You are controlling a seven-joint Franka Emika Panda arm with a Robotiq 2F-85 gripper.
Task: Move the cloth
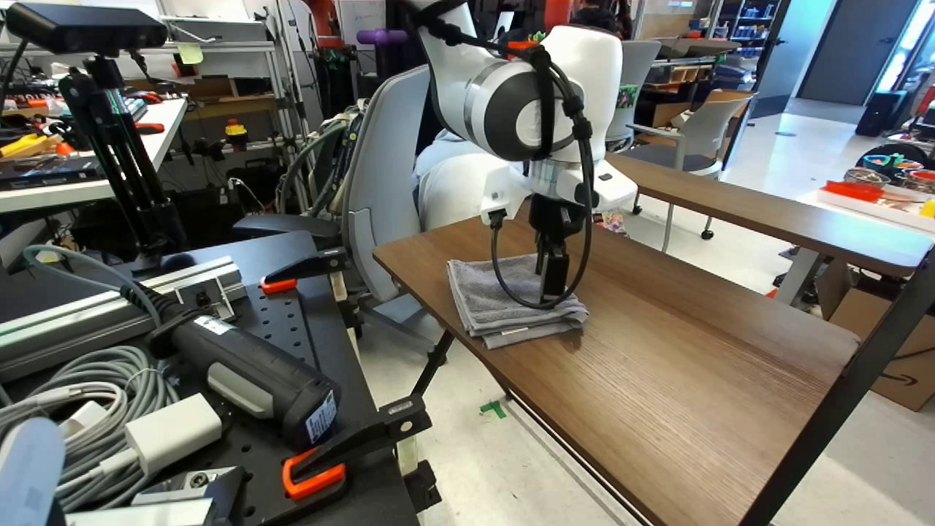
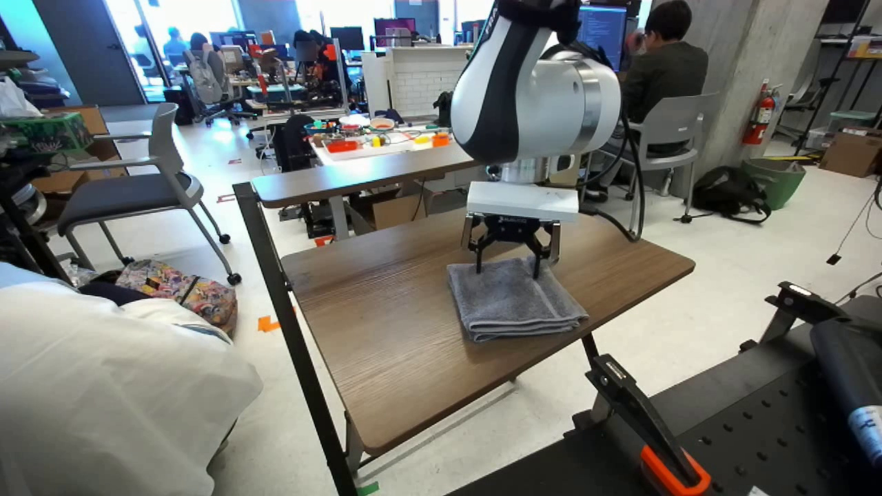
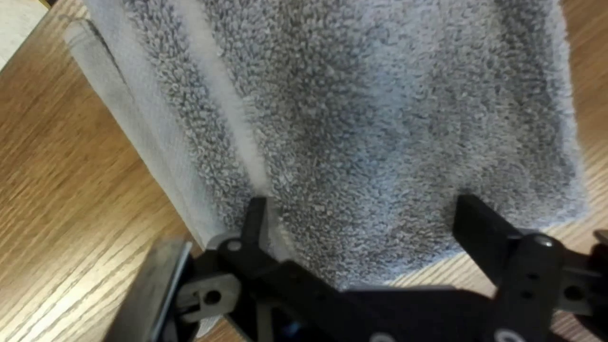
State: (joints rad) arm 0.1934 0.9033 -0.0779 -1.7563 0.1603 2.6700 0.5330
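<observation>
A grey, folded, roughly rectangular cloth [image 2: 517, 306] of looped terry fabric is carried by a brown, wood-grained, rectangular bench [image 2: 386, 337]; the bench's long edge is set just beside the cloth. The layers of the cloth are stacked unevenly, and in the wrist view a narrow, paler stripe is seen on its upper face, with lower layers exposed along one side.

Directly over the cloth, a black, two-fingered metal gripper [image 2: 508, 273] is pointed downward. Its fingers are spread well apart, part of the cloth's upper face is spanned by the gap, and nothing is grasped. The fingertips are placed at the surface of the cloth, near one of its edges; whether it is pressed by them cannot be told.

Above the cloth, the gripper is borne by a white, rounded robot arm [image 2: 551, 117]. In an exterior view, a thin black cable [image 1: 586, 175] is hung from the arm in a loop, by which part of the cloth is crossed.

Apart from the cloth, across a strip of pale floor [image 1: 453, 467], a black, perforated worktop [image 1: 285, 321] is seen; a black, cylindrical handheld tool [image 1: 256, 365], coiled grey cables [image 1: 139, 365] and a white, box-shaped adapter [image 1: 173, 432] are laid there, and orange-handled black clamps [image 1: 365, 438] are fixed along its edge facing the cloth.
</observation>
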